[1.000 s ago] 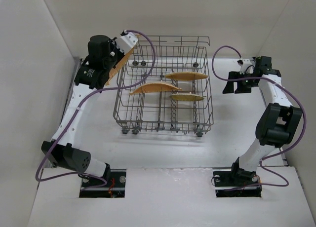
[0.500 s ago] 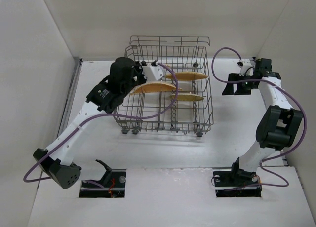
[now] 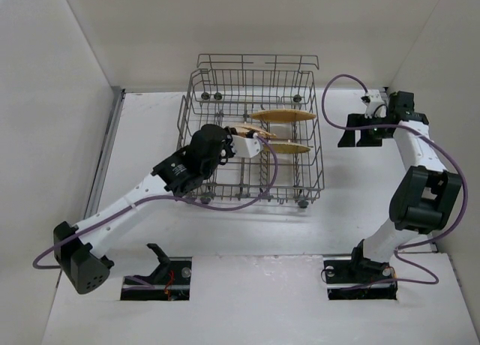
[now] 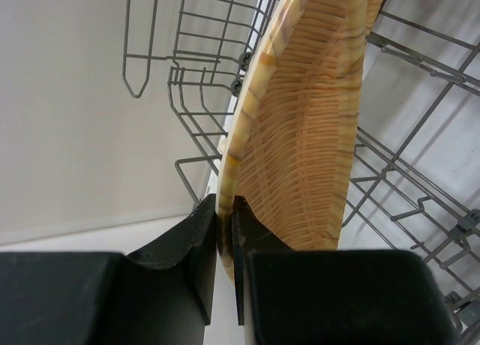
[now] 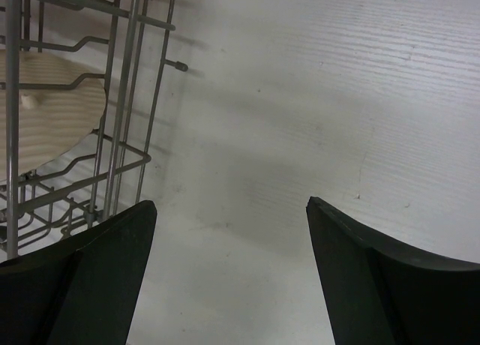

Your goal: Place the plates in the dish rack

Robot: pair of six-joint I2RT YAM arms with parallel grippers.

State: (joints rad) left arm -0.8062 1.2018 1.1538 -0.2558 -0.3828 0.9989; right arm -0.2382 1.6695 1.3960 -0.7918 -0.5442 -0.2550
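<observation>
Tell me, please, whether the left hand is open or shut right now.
Shut. The left wrist view shows the left hand pinching the rim of a woven plate between both fingers.

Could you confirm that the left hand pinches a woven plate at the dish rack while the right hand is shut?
Not quite: the right wrist view shows the right hand open. The left hand does pinch the woven plate at the dish rack.

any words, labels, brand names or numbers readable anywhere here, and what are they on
None readable: no text shows on the woven plate in the left gripper, the dish rack, the right gripper or the table.
Any marking on the arm housings is too small to tell.
</observation>
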